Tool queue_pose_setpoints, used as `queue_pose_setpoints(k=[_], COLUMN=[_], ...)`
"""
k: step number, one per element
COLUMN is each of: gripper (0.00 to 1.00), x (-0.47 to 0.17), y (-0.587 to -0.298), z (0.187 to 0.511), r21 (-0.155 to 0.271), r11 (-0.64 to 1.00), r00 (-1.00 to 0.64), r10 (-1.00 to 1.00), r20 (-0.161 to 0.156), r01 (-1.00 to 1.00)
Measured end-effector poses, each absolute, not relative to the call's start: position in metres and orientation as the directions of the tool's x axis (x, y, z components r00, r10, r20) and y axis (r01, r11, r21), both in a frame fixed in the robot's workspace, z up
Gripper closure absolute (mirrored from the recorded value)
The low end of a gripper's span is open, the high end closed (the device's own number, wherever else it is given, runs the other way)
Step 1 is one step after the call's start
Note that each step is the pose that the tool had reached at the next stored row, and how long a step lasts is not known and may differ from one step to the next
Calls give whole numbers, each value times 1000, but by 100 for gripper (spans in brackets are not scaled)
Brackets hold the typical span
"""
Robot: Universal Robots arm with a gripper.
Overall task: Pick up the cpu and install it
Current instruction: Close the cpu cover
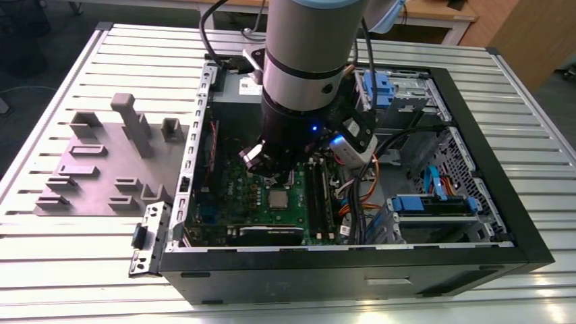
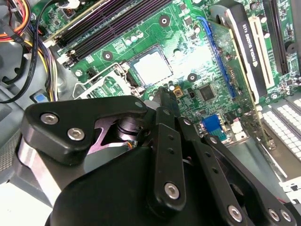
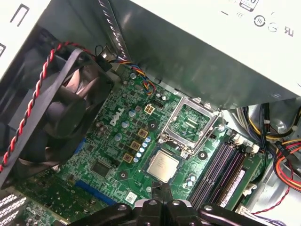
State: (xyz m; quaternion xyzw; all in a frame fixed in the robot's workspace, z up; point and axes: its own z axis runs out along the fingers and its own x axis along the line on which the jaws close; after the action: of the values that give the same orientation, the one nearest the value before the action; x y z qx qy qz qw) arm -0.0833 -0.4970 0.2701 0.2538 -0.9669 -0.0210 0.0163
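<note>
Inside the open case [image 1: 360,270], which leaves bare desk [image 1: 81,263] on the exterior view's right, the cpu [image 3: 163,165] lies flat in its socket near the middle of the board [image 3: 108,153]. The frame [image 3: 190,123] stands swung open just beside it. The end effector [image 3: 164,187] hangs close by the cpu's edge, fingers drawn narrow together with nothing between them. A fan [image 3: 56,108] with red-black wire crowds one side, and memory slots [image 3: 218,169] run close on the other, with cables [image 3: 282,160] beyond them. A card [image 2: 244,47] stands along the board's edge. A grey fixture [image 1: 99,169] sits on the desk beside the case, with bare slats around it.
</note>
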Motion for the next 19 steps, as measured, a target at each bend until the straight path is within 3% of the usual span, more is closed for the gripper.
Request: queue_pose_setpoints(k=[19], gripper=[89], x=[-76], y=[-497], z=[269], r21=[49], r11=[867], r00=[-867], r10=[-498], r20=[21], r01=[-496])
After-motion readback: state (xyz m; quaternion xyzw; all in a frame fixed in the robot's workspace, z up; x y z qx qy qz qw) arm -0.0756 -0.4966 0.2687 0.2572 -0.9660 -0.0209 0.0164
